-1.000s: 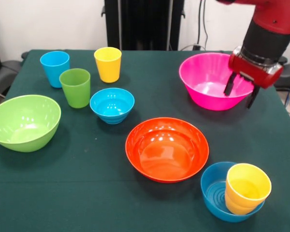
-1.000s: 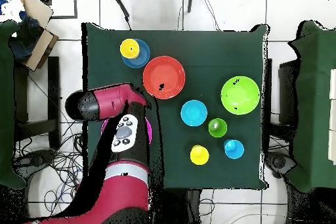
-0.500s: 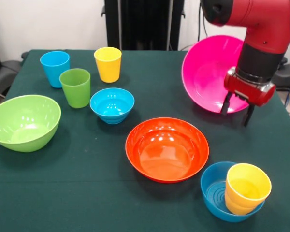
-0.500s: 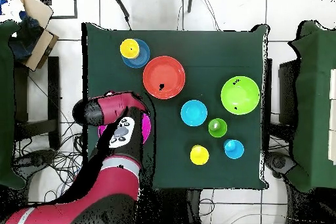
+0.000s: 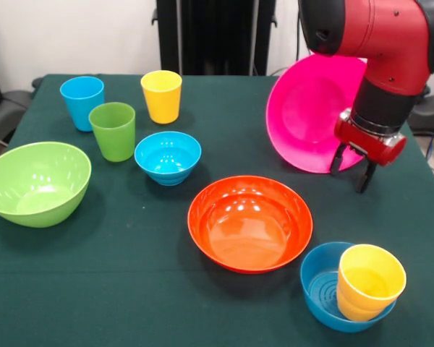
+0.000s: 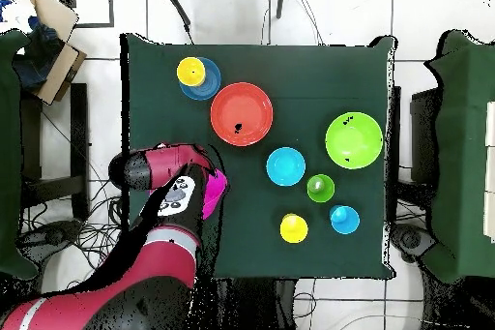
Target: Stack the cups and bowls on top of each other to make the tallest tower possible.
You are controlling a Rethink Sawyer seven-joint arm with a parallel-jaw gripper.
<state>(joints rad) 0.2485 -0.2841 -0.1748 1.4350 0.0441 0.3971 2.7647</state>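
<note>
Pink bowl: large glossy plastic bowl (image 5: 309, 116), tipped steeply, just behind wide orange plastic bowl (image 5: 249, 222).
Gripper (image 5: 351, 166): clamped on pink rim.
Risk: edge-only hold, bowl could swing/slip.

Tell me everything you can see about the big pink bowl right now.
The pink bowl is large, round, glossy, plastic-looking. It is tipped steeply on its side, its open mouth facing the table's middle so the smooth inside shows, its lower rim by the green cloth. The gripper is at its lower right rim and the red arm crosses its upper part; the grip itself is hard to make out. From overhead only a pink sliver shows beside the arm.
</note>
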